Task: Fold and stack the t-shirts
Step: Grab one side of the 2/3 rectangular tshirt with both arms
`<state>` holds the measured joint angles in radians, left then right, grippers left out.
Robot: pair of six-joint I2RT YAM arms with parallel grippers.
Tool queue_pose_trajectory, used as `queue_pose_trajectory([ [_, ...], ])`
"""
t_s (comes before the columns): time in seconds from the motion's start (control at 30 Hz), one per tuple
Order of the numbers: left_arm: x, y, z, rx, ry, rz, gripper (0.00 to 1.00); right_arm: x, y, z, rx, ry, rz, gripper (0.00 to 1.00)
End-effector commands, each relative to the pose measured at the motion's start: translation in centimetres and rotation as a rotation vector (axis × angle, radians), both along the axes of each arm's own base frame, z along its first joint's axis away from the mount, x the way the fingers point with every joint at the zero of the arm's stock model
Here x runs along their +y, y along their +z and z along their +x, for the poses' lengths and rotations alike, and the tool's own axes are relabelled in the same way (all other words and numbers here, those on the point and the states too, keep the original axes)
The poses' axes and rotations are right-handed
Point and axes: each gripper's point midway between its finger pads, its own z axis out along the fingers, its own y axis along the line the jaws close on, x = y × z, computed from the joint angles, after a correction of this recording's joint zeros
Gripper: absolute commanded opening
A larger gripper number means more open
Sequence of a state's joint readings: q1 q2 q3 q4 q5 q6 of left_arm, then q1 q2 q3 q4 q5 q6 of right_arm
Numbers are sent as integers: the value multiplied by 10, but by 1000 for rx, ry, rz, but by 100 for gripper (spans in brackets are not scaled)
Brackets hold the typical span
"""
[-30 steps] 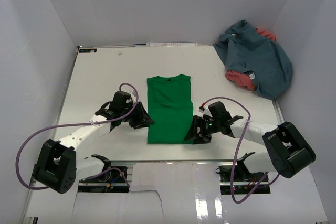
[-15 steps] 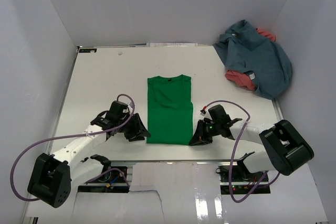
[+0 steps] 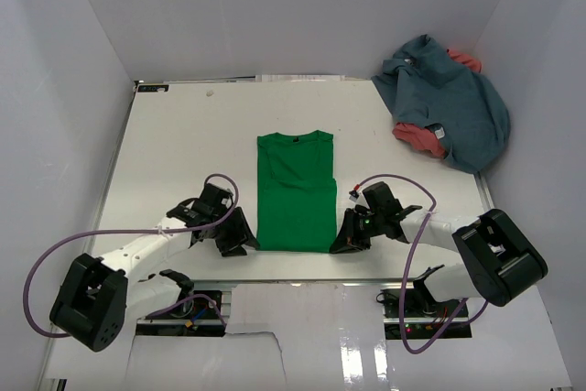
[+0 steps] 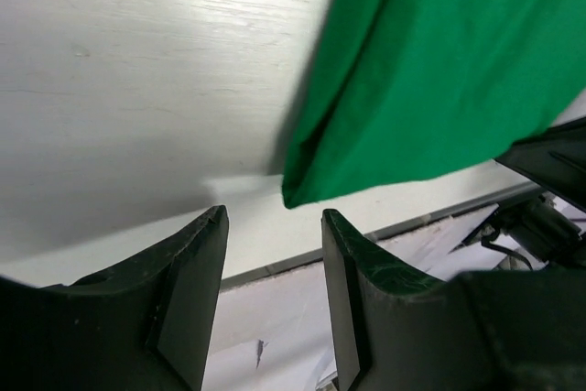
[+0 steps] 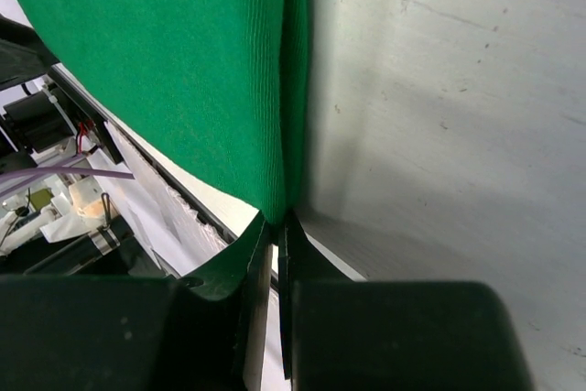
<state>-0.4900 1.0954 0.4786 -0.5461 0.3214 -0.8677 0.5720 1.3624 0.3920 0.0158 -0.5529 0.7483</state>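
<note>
The green t-shirt is laid flat on the surface. Its near right corner is pinched by the closed right claw. The left claw is held apart just off its near left corner. The blue-grey t-shirt and coral red t-shirt are heaped well beyond its far right.

Matt cloth, faintly shiny table
Fine-ribbed knit on the green shirt; dull, soft grey shirt at 1 o'clock; white, grainy table.

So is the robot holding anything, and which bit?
Yes. The right gripper pinches the green t-shirt by its near right corner. The left gripper is open at the other near corner, holding nothing.
</note>
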Motion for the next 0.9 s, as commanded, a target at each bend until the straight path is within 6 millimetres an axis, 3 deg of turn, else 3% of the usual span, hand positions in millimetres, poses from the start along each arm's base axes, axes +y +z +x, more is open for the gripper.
queue_pose_trajectory([
  [0.0, 7, -13, 2, 4, 72, 37, 56, 5, 8, 9, -43, 10, 5, 8],
  [0.33, -6, -20, 17, -49, 112, -44, 61, 5, 6, 8, -34, 21, 4, 8],
  [0.5, -4, -28, 15, -27, 106, -21, 59, 5, 7, 8, -38, 21, 5, 8],
  [0.8, -7, -41, 4, 30, 93, -40, 25, 6, 9, 11, -48, 18, 7, 8],
  [0.87, -7, -41, 3, 27, 93, -48, 9, 3, 7, 7, -29, 22, -14, 8],
])
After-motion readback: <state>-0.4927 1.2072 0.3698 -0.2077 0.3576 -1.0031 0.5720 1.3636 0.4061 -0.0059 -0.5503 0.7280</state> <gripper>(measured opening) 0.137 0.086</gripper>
